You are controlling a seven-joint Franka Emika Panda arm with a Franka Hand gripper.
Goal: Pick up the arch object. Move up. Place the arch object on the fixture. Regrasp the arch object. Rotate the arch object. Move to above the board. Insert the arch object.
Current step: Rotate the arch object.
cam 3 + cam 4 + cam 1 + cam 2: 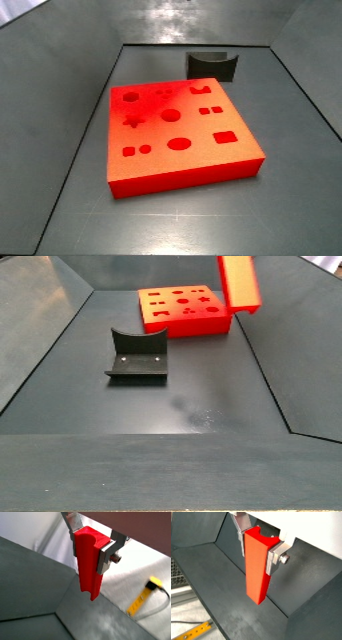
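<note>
Though airborne, arch object [256,567] between gripper [260,543] jaws.

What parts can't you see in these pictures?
- Gripper: absent from both side views; a side view shows only the arch object, cut off by the top edge.
- Board: its far right end hides behind the arch object in a side view.
- Fixture: its front is hidden from behind in a side view.
</note>
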